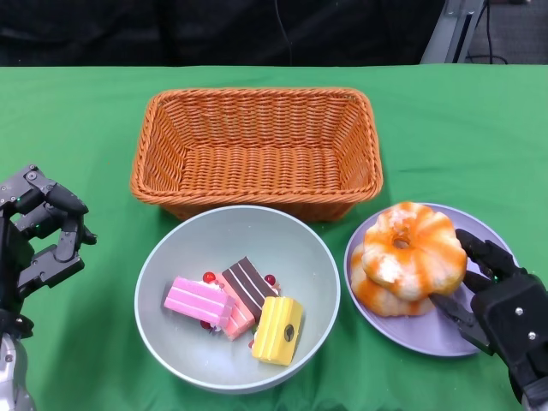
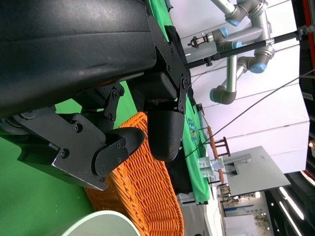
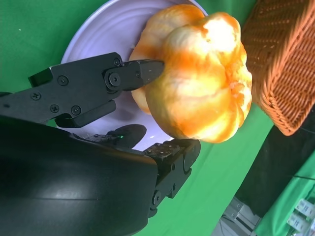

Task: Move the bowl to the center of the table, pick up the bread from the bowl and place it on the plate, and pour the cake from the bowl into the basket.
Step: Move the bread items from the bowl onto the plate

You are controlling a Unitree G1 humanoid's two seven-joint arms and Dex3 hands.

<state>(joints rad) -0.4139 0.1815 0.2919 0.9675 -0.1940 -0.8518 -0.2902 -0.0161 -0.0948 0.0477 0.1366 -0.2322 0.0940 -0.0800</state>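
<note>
The left hand point(image 1: 38, 231) hovers over the green tablecloth point(image 1: 77, 128) at the near left, its fingers curled and nearly closed with nothing in them, well clear of the bowl. The grey-green bowl point(image 1: 304, 257) sits at the middle of the table just in front of the wicker basket point(image 1: 257, 150), and holds the cake pieces: a pink slice point(image 1: 199, 301), a brown-striped slice point(image 1: 250, 287) and a yellow one point(image 1: 279, 330). To its right the lilac plate point(image 1: 445, 334) carries the orange-glazed bread point(image 1: 409, 257), which seems to be two rolls stacked (the lower one mostly hidden).

The right hand point(image 1: 501, 304) is at the plate's near right edge. In the right wrist view its fingers point(image 3: 140, 73) bracket the bread point(image 3: 202, 73), one tip touching its side, yet I cannot tell whether the hand is gripping or merely resting against it.

My guess is the bread is placed and release is due. If the hand draws back with a fingertip catching, the upper roll could topple off the plate. At the pour, a shallow tilt could drop cake between bowl and basket.

The tablecloth covers the whole table; behind it is dark, and the left wrist view shows a bright room with a grey robot arm point(image 2: 241, 29) mounted beyond.
</note>
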